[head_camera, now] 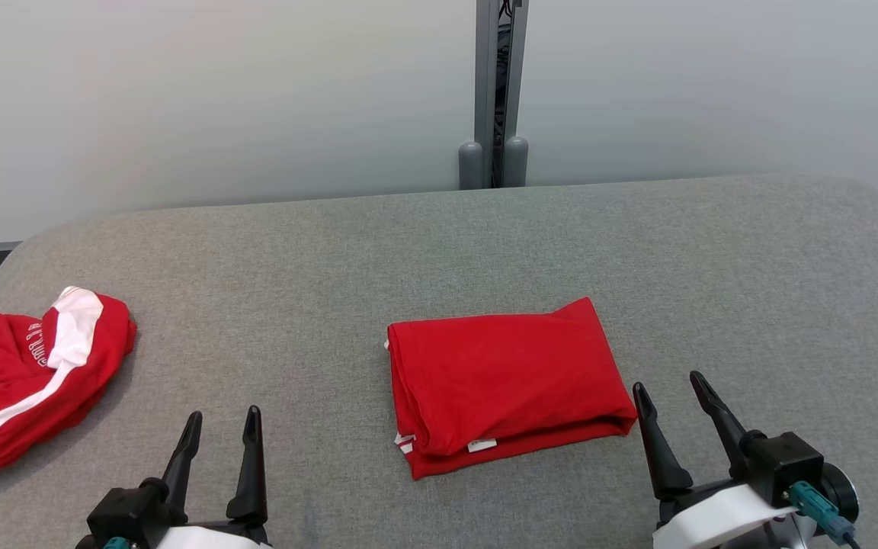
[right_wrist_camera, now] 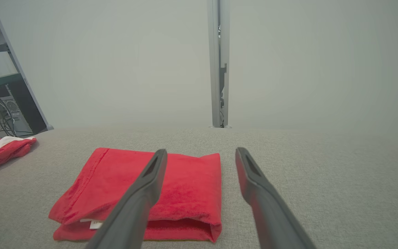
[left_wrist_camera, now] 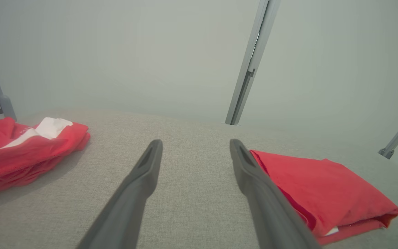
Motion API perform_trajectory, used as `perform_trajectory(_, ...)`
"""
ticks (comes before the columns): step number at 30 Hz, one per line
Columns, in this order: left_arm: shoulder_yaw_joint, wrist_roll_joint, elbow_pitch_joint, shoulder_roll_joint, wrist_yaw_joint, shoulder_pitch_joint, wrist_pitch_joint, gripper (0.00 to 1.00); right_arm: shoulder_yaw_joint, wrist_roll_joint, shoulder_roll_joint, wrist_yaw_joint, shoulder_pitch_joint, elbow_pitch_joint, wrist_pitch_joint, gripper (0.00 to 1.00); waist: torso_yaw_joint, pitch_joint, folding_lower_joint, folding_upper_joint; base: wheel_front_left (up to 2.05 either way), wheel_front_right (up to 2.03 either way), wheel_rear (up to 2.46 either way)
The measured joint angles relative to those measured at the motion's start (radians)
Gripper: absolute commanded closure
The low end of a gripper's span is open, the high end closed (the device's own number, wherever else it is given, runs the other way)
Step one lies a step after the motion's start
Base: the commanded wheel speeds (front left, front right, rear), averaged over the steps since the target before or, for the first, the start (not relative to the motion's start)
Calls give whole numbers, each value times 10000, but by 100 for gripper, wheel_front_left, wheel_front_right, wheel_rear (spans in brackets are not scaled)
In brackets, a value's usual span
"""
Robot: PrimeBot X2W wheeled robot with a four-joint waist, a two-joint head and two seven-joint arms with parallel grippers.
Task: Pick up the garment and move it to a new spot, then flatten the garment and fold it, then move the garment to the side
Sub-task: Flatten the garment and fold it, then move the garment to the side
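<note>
Neatly folded red garment [head_camera: 507,385] flat between left gripper [head_camera: 224,413] and right gripper [head_camera: 668,381], nearer the right; long axis across, layered edge robotward; from right wrist view, white label [right_wrist_camera: 95,224] plain; both grippers spread wide, empty; crumpled red-and-white garment [head_camera: 27,374] beyond left gripper.

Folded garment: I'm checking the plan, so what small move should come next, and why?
Probably ease the right pincer toward the folded garment to grip its near edge. It looks fully folded but lies in the middle, not at the side, and that open, empty pincer stands just beside it.
</note>
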Motion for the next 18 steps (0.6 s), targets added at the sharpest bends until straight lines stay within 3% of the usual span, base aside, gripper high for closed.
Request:
perform_trajectory(12,-54,12,-52,0,12,8,0,0,33,77,10,0,12,44,0,0,-22,44,0,0,0,0,0)
perform_trajectory(18,-102,35,-46,2,8,6,0,0,59,1839,27,0,-436,1321,0,0,-11,167,0,0,0,0,0)
